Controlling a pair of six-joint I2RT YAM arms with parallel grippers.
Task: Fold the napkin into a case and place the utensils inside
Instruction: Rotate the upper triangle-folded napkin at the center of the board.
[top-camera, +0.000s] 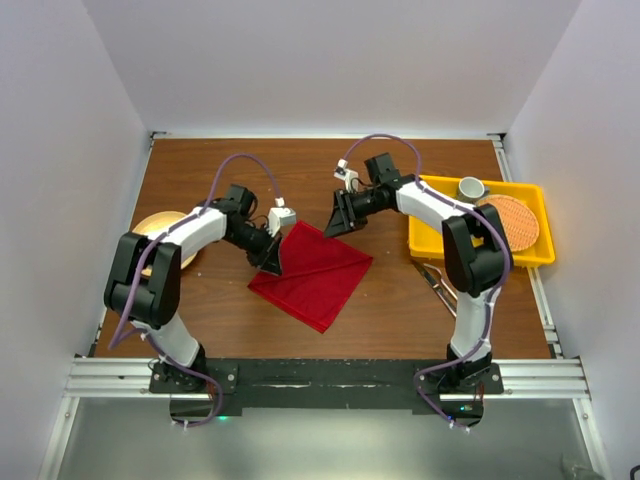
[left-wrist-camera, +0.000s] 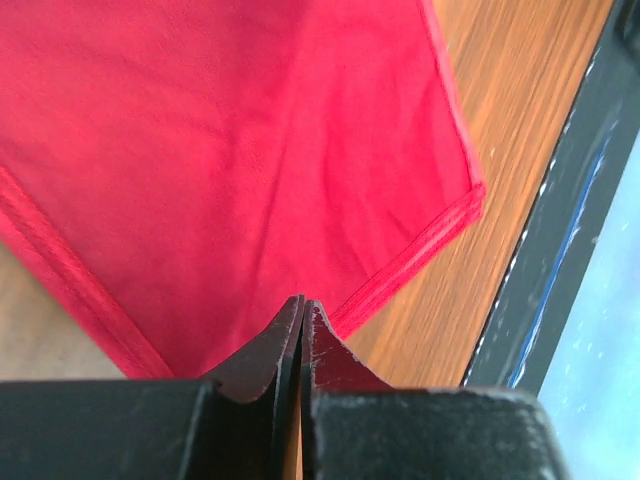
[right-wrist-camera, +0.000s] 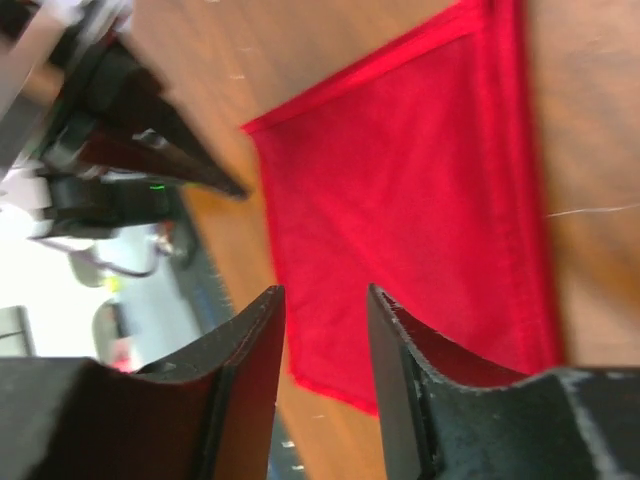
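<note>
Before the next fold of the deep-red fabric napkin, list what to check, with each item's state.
1. The deep-red fabric napkin lies flat on the brown wooden table: ok.
2. The left gripper is shut at the napkin's left edge; cloth pinched: cannot tell.
3. The right gripper is open, nothing between its fingers: ok.
4. The slim silver metal utensils lie off the napkin, beside the yellow plastic tray: ok.
5. Narrow pouch shape reached: not ok.
</note>
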